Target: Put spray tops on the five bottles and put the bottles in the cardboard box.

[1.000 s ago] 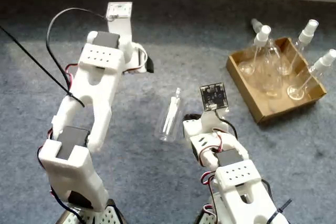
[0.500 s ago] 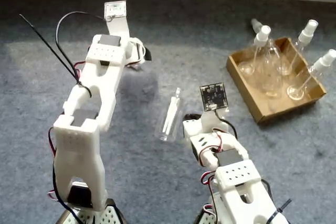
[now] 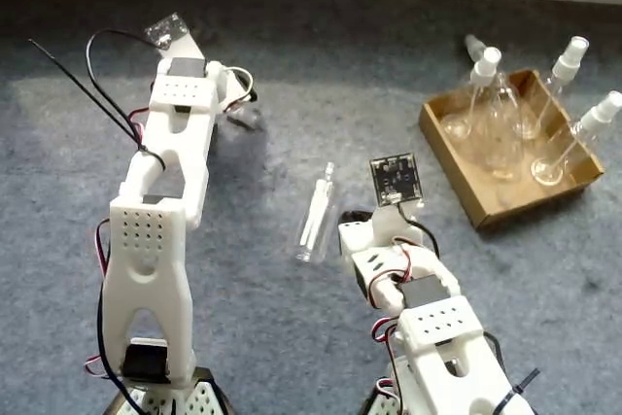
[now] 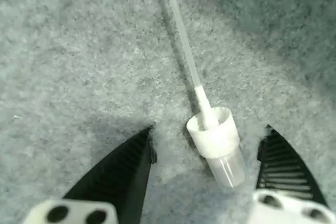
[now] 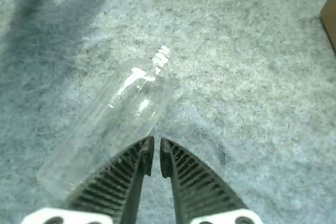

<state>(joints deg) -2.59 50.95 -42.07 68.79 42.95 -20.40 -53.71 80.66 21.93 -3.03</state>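
A white spray top (image 4: 216,142) with its long thin tube lies on the grey carpet, between the fingers of my open left gripper (image 4: 209,129), which touch nothing. From above, that gripper (image 3: 239,104) sits at the back left over the spray top (image 3: 249,120). A clear bottle (image 3: 315,213) without a top lies on its side mid-table. My right gripper (image 5: 156,142) is shut and empty, just beside the bottle (image 5: 113,116). The cardboard box (image 3: 466,177) at the right holds several bottles with spray tops (image 3: 484,67).
The carpet covers the whole table. The right arm's camera board (image 3: 394,178) stands between the lying bottle and the box. A black cable (image 3: 92,94) loops beside the left arm. Open carpet lies between bottle and box.
The left arm has stretched out toward the back left and lowered, bringing its open gripper around the spray top. The right arm and the bottle have not moved.
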